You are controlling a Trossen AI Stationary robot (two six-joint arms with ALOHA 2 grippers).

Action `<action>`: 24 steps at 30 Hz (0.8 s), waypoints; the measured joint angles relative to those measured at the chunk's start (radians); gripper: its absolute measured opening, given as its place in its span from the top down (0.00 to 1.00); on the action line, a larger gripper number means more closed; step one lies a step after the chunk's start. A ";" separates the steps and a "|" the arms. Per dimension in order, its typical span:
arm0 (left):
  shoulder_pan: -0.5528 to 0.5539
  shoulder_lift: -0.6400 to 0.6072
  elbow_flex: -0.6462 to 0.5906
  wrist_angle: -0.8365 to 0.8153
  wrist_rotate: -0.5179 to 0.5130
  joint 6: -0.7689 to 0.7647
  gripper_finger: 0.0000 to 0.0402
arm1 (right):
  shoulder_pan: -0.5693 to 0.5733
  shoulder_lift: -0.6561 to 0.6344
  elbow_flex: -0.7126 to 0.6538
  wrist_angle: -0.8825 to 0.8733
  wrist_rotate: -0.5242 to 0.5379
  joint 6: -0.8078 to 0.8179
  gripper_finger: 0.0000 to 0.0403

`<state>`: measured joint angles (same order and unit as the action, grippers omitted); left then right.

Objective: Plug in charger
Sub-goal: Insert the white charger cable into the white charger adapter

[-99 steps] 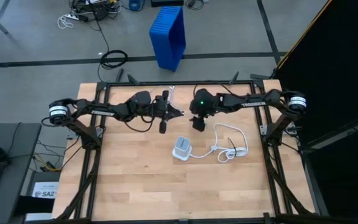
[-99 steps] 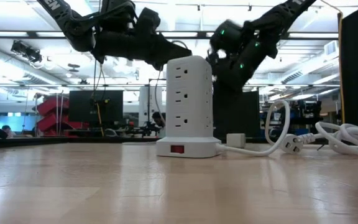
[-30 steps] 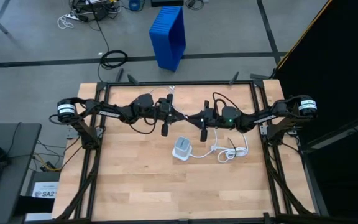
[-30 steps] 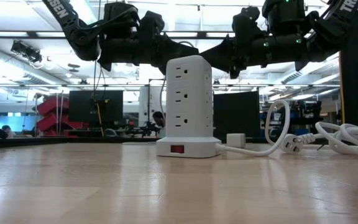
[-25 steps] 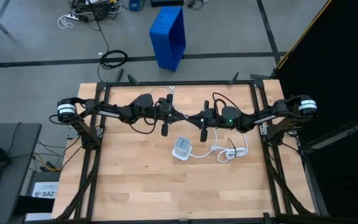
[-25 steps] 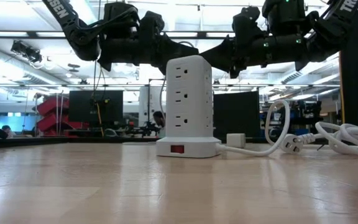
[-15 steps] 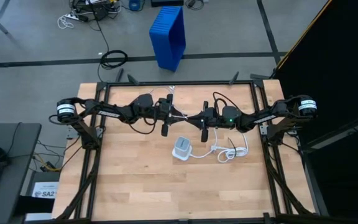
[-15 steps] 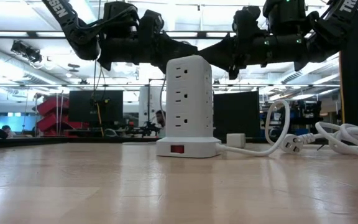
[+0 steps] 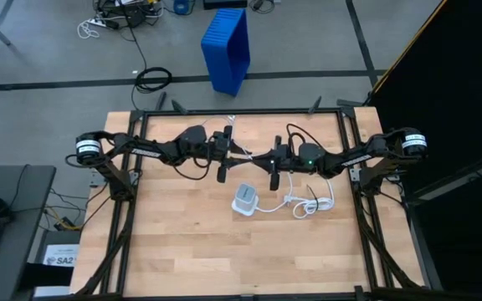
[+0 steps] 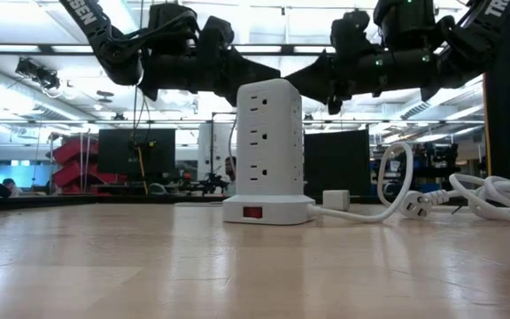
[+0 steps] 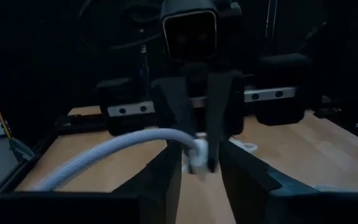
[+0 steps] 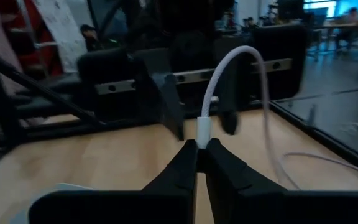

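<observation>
White outlet tower [image 9: 245, 199]: mid-table, seen from above.
High view: left gripper [image 9: 241, 154] and right gripper [image 9: 264, 159] tip to tip in the air beyond it.
Left wrist: fingers slightly parted around charger cable [image 11: 123, 152] plug.
Right wrist: pinched tight on plug.

Power tower [image 9: 245, 199] left of cord [image 9: 312, 201]

The high view is evenly lit from above, shadows on the table [image 9: 182, 242] faint; a black mass fills its 3 o'clock side. In the low view ceiling light strips [image 10: 51, 27] at 12 o'clock glare behind silhouetted arms, and the near tabletop is soft. The left wrist view is very dim; both wrist views are blurred beyond the fingers.
</observation>
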<state>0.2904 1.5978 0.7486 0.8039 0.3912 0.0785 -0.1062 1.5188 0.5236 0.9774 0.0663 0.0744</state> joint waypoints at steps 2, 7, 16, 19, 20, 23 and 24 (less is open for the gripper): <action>0.011 0.000 0.000 -0.002 0.000 -0.008 0.81 | 0.005 0.000 0.000 -0.003 0.023 -0.017 1.00; 0.043 -0.001 0.000 0.001 -0.018 -0.084 0.81 | 0.042 0.000 0.000 -0.030 0.184 -0.111 1.00; 0.062 -0.001 0.000 0.002 -0.151 -0.283 0.75 | 0.098 0.000 0.001 -0.047 0.458 -0.256 1.00; 0.053 -0.001 0.000 0.004 -0.163 -0.328 0.74 | 0.101 0.000 0.005 -0.083 0.528 -0.279 1.00; 0.048 -0.001 0.000 0.004 -0.173 -0.347 0.74 | 0.101 0.000 0.011 -0.104 0.553 -0.285 1.00; 0.039 -0.001 0.000 0.008 -0.223 -0.380 0.74 | 0.100 0.000 0.041 -0.184 0.608 -0.302 1.00; 0.037 -0.001 0.000 0.011 -0.241 -0.392 0.74 | 0.101 0.000 0.055 -0.209 0.619 -0.311 1.00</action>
<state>0.3271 1.5967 0.7483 0.8151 0.1500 -0.3134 -0.0052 1.5185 0.5781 0.7689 0.6850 -0.2370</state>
